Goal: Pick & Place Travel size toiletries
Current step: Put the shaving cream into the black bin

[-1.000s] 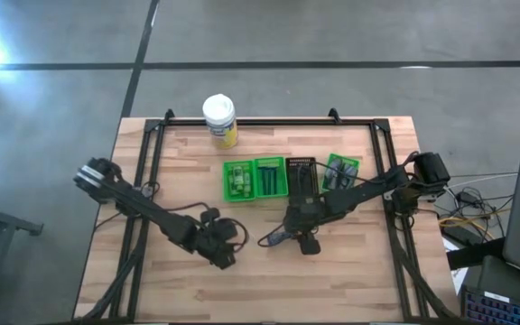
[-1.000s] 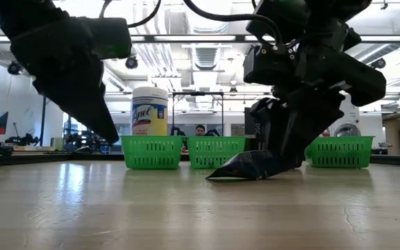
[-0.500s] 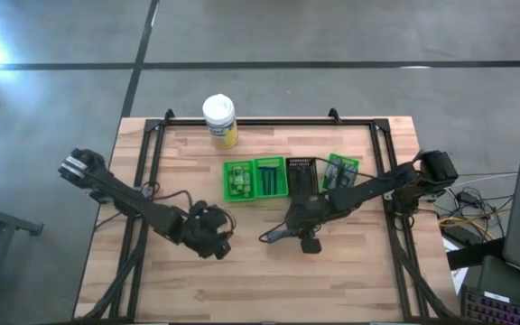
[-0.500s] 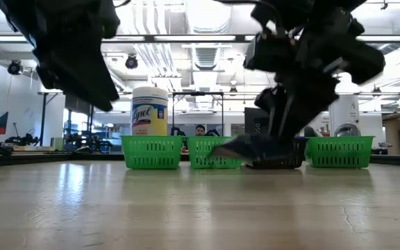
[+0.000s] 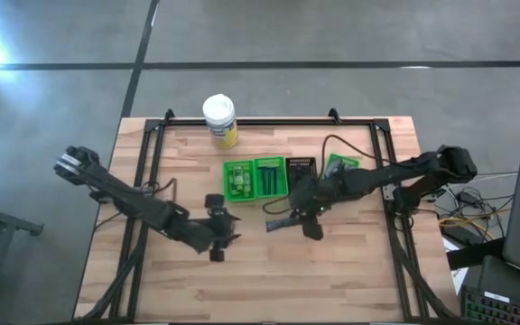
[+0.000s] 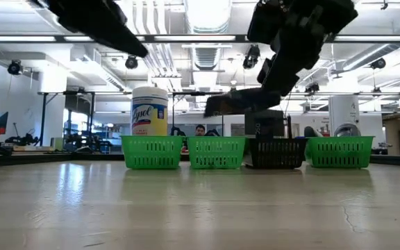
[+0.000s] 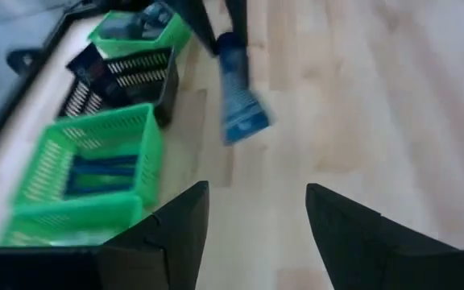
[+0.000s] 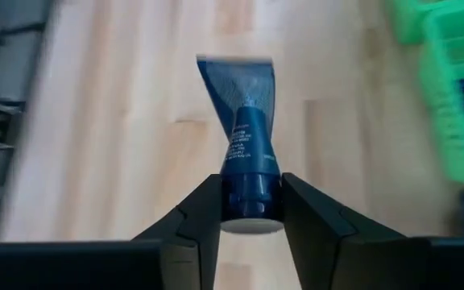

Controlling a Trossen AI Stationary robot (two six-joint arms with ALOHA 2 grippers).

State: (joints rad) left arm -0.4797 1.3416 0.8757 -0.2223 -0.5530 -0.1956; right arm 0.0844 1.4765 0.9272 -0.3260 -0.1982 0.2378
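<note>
**Right gripper lifting a dark blue tube above the table**

The right gripper (image 8: 250,211) is gripping a dark blue tube (image 8: 245,145) by its cap end, jaws partly closed and pressing on both sides of the cap, flat crimped end pointing away from the wrist. In the high view the right gripper (image 5: 303,215) is sitting just in front of the row of trays, with the tube (image 5: 279,222) sticking out toward the left arm over bare wood. In the low view the tube (image 6: 236,102) is hanging in the air, roughly level, clearly off the table (image 6: 200,208) and higher than the tray rims.

The left gripper (image 5: 218,231) is hovering over the table's middle-left, well apart from the tube, jaws standing open and holding nothing; the left wrist view is showing its two dark fingers (image 7: 176,234) spread with bare wood between them.

Four small trays are lining up near the far side of the table: a green tray (image 5: 236,180) with bright green little bottles inside, a second green tray (image 5: 270,176) with dark tubes, a black tray (image 5: 299,167) partly hidden under the right arm, and a third green tray (image 5: 341,165) also partly covered by the arm. A white-lidded jar (image 5: 219,120) with a yellow label is standing at the table's far edge, apart from the trays. A person (image 6: 199,130) is showing in the room behind the trays.
</note>
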